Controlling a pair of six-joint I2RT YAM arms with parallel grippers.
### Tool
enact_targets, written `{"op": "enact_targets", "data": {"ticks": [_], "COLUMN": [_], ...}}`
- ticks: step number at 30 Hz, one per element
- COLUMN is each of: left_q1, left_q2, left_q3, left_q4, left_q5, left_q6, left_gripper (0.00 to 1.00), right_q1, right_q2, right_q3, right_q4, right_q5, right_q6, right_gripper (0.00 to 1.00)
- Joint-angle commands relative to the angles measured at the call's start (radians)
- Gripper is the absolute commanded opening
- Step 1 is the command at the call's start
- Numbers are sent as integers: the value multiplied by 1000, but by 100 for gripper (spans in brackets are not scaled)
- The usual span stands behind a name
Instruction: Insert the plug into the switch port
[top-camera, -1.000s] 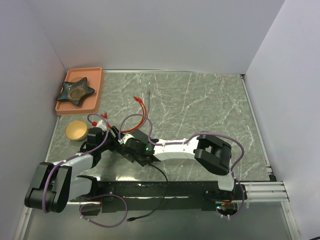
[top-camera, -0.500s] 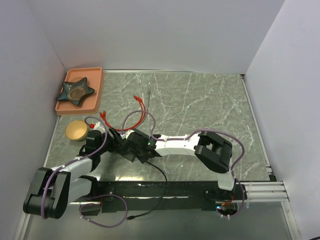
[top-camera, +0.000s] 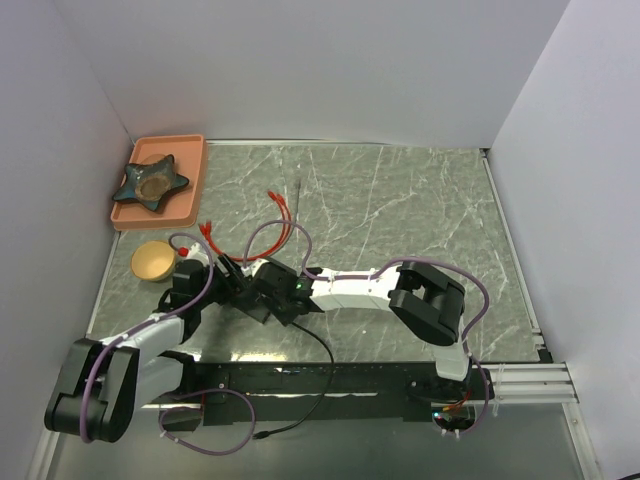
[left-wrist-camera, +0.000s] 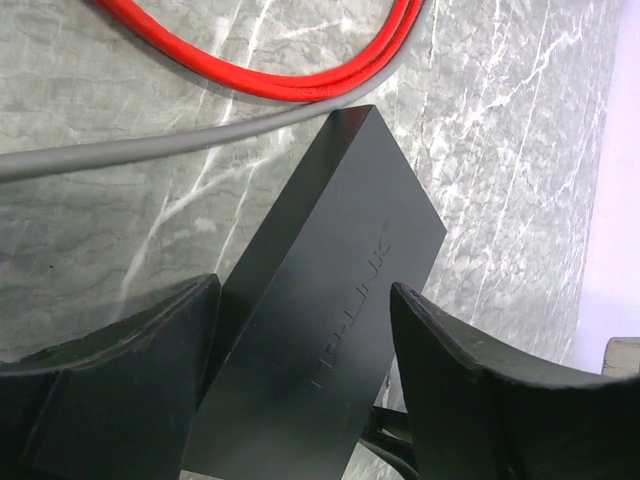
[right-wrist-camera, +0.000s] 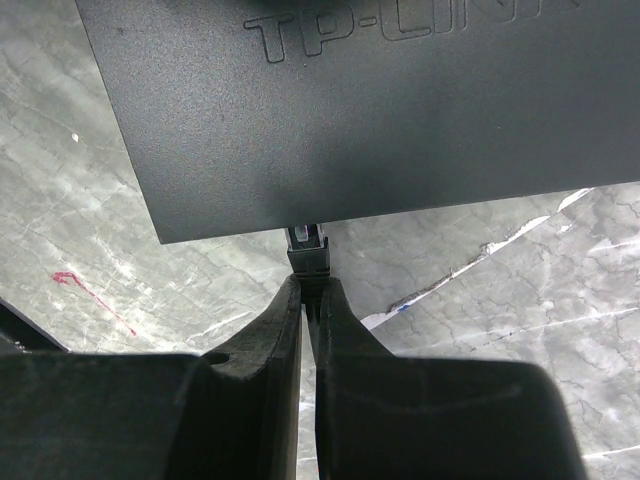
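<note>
Diffuse overhead light, bright on the white walls; soft shadows lie beneath the arms on the marble table. In both wrist views the near fingers read dark and soft-focused, while the black box shows a faint sheen and sharp grain.

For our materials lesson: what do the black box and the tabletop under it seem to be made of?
The flat matte-black rectangular box: probably moulded plastic, with a finely grained matte surface and lettering pressed into it. The grey-green veined tabletop: looks like polished marble, with white veins and a soft sheen, though it could be printed laminate.
</note>
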Motion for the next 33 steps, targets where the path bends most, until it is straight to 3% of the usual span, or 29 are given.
{"op": "enact_targets", "data": {"ticks": [1, 4, 5, 6, 7, 10, 18, 27, 33], "left_q1": [-48, -43, -43, -42, -42, -40, -30, -28, -27], "left_q2": [-2, -22, -22, -19, -12, 18, -28, -184, -218], "left_q3": [15, 55, 66, 75, 95, 133, 224, 420, 506], "left_q4": [-195, -251, -258, -259, -261, -272, -418, -641, -756], "left_q5": [118, 72, 67, 65, 64, 58, -82, -260, -358], "left_q6": [-40, -26, -25, -22, -23, -14, 26, 115, 146], "left_gripper": [77, 81, 83, 83, 84, 85, 88, 90, 91], "right_q1": [-20, -21, -26, -27, -27, -29, -30, -133, -230], "right_q2": [-77, -100, -106, -111, -123, -152, -241, -526, -654], "right_q3": [49, 14, 5, -4, -24, -76, -185, -375, -422], "right_q4": [325, 294, 274, 268, 265, 251, 229, 272, 263], "right_q5": [25, 40, 50, 53, 62, 73, 93, 38, -7], "right_q6": [18, 32, 35, 41, 44, 55, 70, 90, 78], "right_gripper": [1, 6, 14, 15, 25, 38, 63, 99, 99]}}
